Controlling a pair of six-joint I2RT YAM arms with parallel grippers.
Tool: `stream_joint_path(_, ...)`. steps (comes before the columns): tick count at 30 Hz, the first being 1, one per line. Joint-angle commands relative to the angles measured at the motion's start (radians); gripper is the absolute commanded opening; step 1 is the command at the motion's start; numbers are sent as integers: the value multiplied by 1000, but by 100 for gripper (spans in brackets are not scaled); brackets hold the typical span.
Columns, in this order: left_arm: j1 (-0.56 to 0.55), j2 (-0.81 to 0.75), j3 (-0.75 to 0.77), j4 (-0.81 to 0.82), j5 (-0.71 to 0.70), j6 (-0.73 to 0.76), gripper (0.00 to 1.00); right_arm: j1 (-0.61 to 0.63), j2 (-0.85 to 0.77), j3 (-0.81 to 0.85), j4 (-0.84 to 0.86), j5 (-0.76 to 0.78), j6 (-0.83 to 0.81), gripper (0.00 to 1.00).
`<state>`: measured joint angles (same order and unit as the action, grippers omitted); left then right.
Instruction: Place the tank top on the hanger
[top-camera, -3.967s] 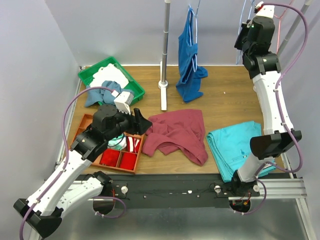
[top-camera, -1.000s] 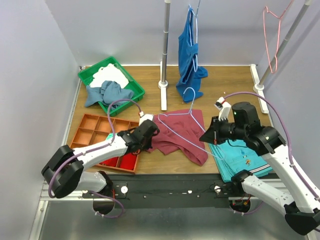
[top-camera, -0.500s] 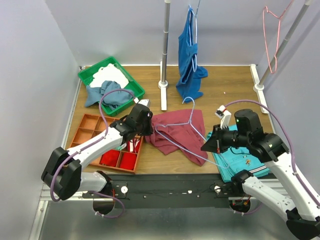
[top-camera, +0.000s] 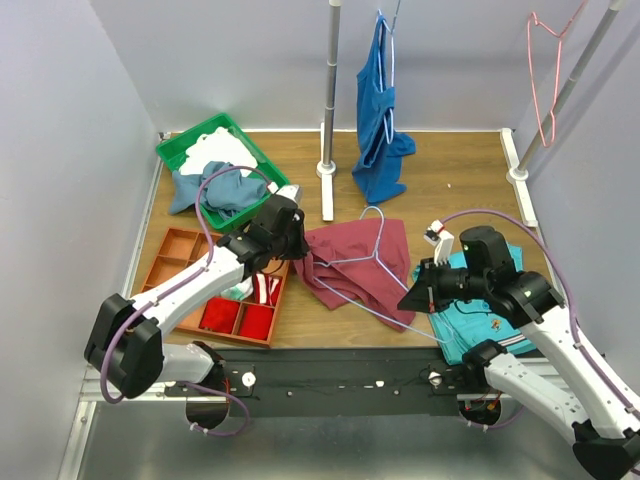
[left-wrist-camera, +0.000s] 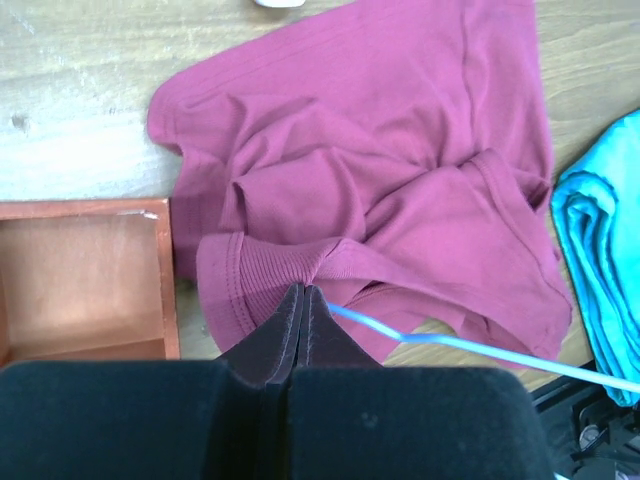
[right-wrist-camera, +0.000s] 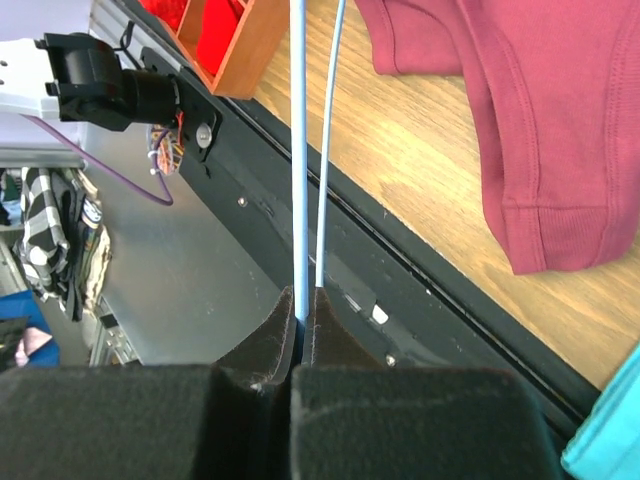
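Observation:
The maroon tank top (top-camera: 352, 268) lies crumpled on the wooden table between the arms. My left gripper (top-camera: 302, 250) is shut on its ribbed left hem; the left wrist view shows the closed tips (left-wrist-camera: 302, 289) pinching the tank top (left-wrist-camera: 380, 150). The pale blue wire hanger (top-camera: 381, 250) lies across the cloth, hook toward the back. My right gripper (top-camera: 410, 298) is shut on its near end, and the right wrist view shows the hanger wire (right-wrist-camera: 300, 150) clamped at the tips (right-wrist-camera: 303, 296). One hanger arm (left-wrist-camera: 450, 343) passes just right of the left fingers.
Folded turquoise trousers (top-camera: 478, 312) lie under my right arm. An orange compartment tray (top-camera: 185, 265) sits left of the top, a green bin (top-camera: 222, 160) of cloths behind it. A royal-blue top (top-camera: 380, 130) hangs near the pole (top-camera: 328, 110). A salmon-pink hanger (top-camera: 545, 70) hangs back right.
My right gripper has brought the hanger much nearer and leftward over the tank top. My left gripper has shut on the hem and has shifted a little toward the back.

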<state>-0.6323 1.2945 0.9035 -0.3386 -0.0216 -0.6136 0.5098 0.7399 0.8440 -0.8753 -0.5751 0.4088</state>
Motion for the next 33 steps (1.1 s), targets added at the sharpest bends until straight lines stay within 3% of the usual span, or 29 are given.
stream_joint_path(1, 5, -12, 57, -22, 43, 51, 0, 4, -16, -43, 130, -69, 15, 1)
stream_joint_path(13, 5, -130, 162, -37, 146, 141, 0, 6, 33, -89, 377, -135, 30, 1)
stream_joint_path(19, 5, -178, 181, -26, 163, 150, 0, 6, 79, -174, 594, -158, 77, 1)
stream_joint_path(26, 5, -178, 140, -43, 132, 156, 1, 6, 157, -230, 826, -153, 111, 1)
stream_joint_path(33, 5, -170, 115, -36, 51, 143, 7, 67, 262, -258, 924, -79, 108, 1)
